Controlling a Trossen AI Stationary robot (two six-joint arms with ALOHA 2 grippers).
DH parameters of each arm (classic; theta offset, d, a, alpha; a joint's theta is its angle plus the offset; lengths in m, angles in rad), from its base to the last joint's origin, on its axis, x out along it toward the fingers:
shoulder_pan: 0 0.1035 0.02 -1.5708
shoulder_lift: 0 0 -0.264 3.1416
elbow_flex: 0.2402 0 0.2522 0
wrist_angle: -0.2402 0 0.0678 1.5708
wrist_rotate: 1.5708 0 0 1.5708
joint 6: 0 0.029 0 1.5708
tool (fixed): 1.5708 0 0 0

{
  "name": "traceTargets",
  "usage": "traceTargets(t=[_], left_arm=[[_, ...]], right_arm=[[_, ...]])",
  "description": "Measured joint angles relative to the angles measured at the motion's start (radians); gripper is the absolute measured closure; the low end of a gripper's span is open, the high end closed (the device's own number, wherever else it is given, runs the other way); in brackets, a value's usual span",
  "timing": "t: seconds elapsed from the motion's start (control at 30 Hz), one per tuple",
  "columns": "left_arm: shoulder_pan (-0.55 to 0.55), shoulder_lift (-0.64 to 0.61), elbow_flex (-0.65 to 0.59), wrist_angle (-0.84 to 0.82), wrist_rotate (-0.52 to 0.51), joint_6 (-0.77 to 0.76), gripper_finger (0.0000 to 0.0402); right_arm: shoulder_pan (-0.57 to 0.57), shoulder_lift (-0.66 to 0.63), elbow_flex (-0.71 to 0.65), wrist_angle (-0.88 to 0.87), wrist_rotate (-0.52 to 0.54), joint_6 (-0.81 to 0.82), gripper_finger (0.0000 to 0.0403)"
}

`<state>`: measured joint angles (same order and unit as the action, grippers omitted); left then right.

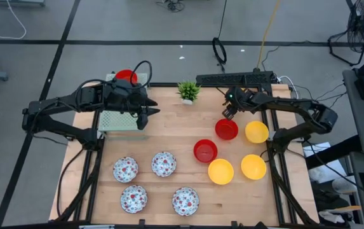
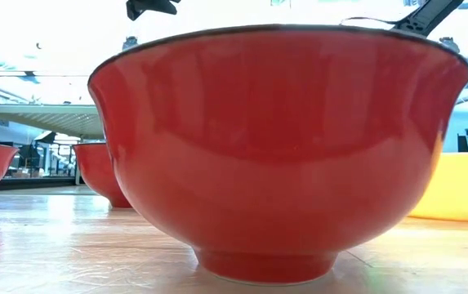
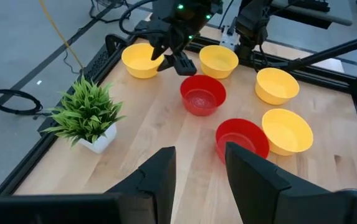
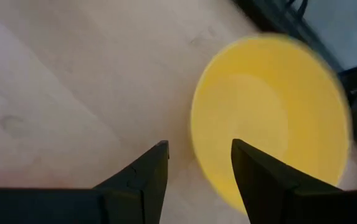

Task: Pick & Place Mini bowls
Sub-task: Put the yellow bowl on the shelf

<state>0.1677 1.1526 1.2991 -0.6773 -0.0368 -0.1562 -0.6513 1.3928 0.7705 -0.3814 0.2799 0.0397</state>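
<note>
The right gripper point(image 1: 229, 113) hangs with its fingers spread and nothing between them, at about one o'clock on the worktop point(image 1: 169, 137), just beyond the far rim of a red bowl point(image 1: 227, 129). In its wrist view a yellow bowl point(image 4: 268, 118) lies just past the fingertips. The left gripper point(image 1: 145, 113) waits at about eleven o'clock, fingers also parted and empty, by a pale green raised rack – behind it sits another red bowl point(image 1: 126, 77).

The remaining mini bowls are spread out: a second red bowl point(image 1: 205, 151) near centre, three yellow bowls point(image 1: 256, 131) between two and four o'clock, four floral bowls point(image 1: 164, 163) from six to eight o'clock. A potted plant point(image 1: 188, 91) stands at twelve.

If a rim pinch is the step in hand, it would go best with one finger lowered inside the wall and one outside, straight down – the glaze looks slick, so a centred, square bite should keep the bowl from tipping or skating.

No brand, label or readable writing shows on any bowl or on the rack.
</note>
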Motion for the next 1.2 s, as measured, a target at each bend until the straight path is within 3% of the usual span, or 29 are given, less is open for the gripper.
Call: traceTargets(t=[0.47, 0.6, 0.83, 1.2], left_arm=[[0.000, 0.000, 0.000, 0.000, 0.000, -0.001, 0.0259], [0.000, 0.000, 0.000, -0.001, 0.000, -0.001, 0.0259], [0.000, 0.000, 0.000, -0.002, 0.000, 0.040, 0.0259], [0.000, 0.000, 0.000, -0.008, 0.001, 0.243, 0.0259]], right_arm=[[-0.055, 0.094, 0.000, 0.011, -0.020, -0.033, 0.0244], [-0.054, 0.107, 0.000, 0.012, -0.022, -0.068, 0.0281], [-0.054, 0.108, 0.000, 0.010, -0.021, -0.083, 0.0393], [-0.032, 0.041, 0.000, -0.007, -0.018, -0.089, 0.0402]])
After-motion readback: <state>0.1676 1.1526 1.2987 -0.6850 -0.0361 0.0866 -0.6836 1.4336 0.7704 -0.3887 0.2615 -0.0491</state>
